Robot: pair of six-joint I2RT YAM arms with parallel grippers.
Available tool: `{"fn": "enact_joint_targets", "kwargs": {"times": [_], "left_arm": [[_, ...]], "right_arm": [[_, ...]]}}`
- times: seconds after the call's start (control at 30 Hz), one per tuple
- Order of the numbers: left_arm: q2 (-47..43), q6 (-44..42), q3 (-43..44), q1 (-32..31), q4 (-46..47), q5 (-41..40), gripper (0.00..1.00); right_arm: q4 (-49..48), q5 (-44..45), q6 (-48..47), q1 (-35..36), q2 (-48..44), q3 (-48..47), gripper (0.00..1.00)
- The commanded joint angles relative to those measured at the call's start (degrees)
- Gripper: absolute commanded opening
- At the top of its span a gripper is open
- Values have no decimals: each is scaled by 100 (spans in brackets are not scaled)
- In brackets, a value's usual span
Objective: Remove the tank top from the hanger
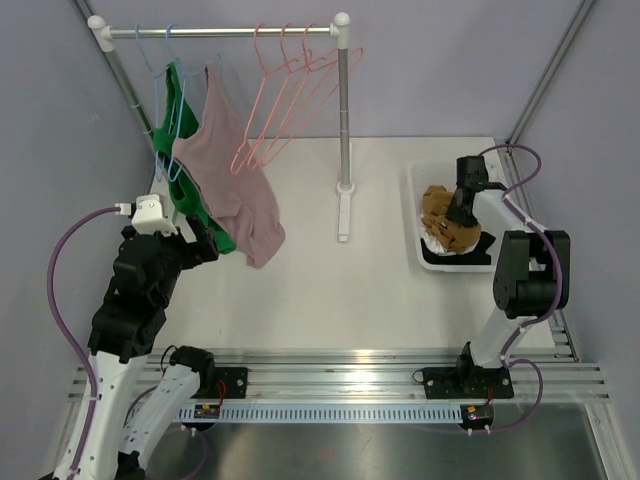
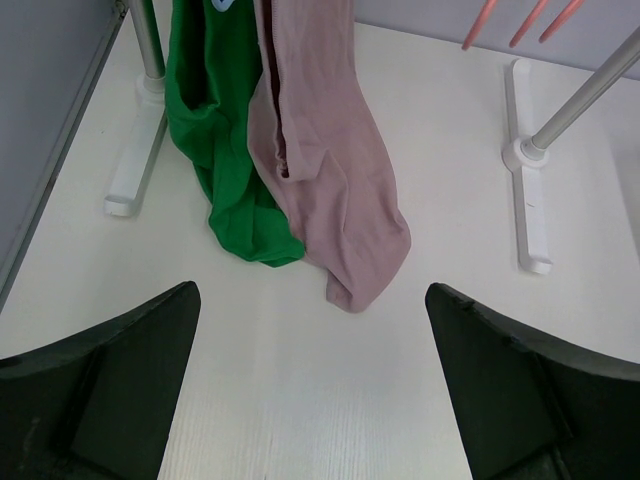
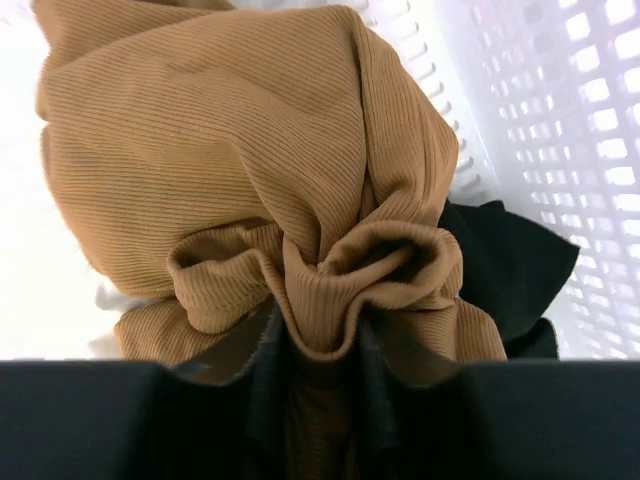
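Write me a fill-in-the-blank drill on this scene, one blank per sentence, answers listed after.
1. Next to the mauve tank top hangs a ___ garment.
2. The right pincer grips a brown cloth inside the ___ basket.
3. The left pincer is ___, holding nothing.
4. The empty hangers on the rail are ___.
Answers: green; white; open; pink.

A white basket sits on the bench. A crumpled brown cloth lies inside, over a black cloth.
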State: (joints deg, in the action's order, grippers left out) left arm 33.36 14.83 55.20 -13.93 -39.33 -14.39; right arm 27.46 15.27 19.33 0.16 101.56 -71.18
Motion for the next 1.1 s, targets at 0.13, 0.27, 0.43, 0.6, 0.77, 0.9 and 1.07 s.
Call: {"fn": "enact_joint_targets", "kwargs": {"times": [0.13, 0.27, 0.43, 0.6, 0.77, 0.9, 1.07], "left_arm": [[-32, 160, 464, 57, -4, -125, 99], [440, 292, 1412, 57, -487, -344, 99], [1356, 179, 3054, 57, -1085, -406, 99], [2348, -191, 4225, 66, -1199, -266, 99], [3693, -507, 5438, 241, -1376, -12, 99], [4423, -718, 6159, 558, -1069, 532, 99], [5504, -771, 7143, 1103, -1094, 1332, 99]], "right_arm": [[740, 336, -44, 28, -522, -921, 62], [1208, 609, -122, 28, -856, -1547, 100], [1604, 320, -140, 27, -1618, -1883, 100], [500, -2181, 132, 28, -3376, -400, 99], [-602, -4072, 826, 28, -5092, 1219, 99], [-514, -4707, 906, 36, -5506, 1642, 94], [-584, -5287, 1055, 36, -5813, 1949, 90]]}}
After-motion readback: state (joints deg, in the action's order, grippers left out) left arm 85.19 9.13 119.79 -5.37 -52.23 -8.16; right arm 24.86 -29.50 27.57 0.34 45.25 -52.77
